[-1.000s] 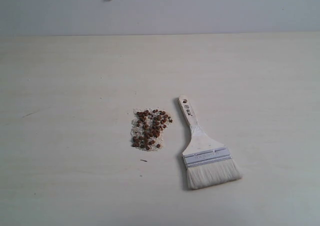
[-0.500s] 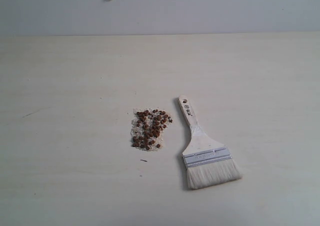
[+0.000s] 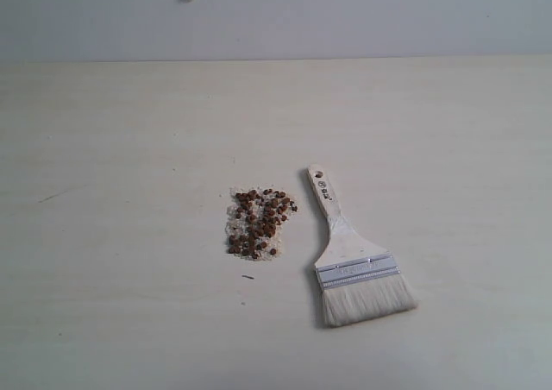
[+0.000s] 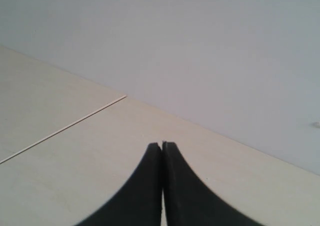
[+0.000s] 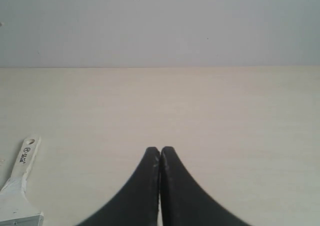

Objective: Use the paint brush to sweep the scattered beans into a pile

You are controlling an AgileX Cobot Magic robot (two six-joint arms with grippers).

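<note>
The beans [image 3: 258, 223], small reddish-brown ones mixed with whitish crumbs, lie in a loose patch near the middle of the pale table. Just right of them lies the paint brush [image 3: 349, 258], flat on the table, wooden handle pointing away and whitish bristles toward the near edge. Its handle end with the hole also shows in the right wrist view, paint brush [image 5: 20, 176]. My left gripper [image 4: 161, 145] is shut with nothing between its black fingers, over bare table. My right gripper [image 5: 160, 149] is likewise shut and empty, to the side of the brush handle. Neither gripper shows in the exterior view.
The pale wooden table [image 3: 121, 148] runs back to a grey-white wall [image 3: 345, 15]. A thin seam line [image 4: 65, 128] crosses the tabletop in the left wrist view. A tiny dark speck [image 3: 247, 277] lies just in front of the beans.
</note>
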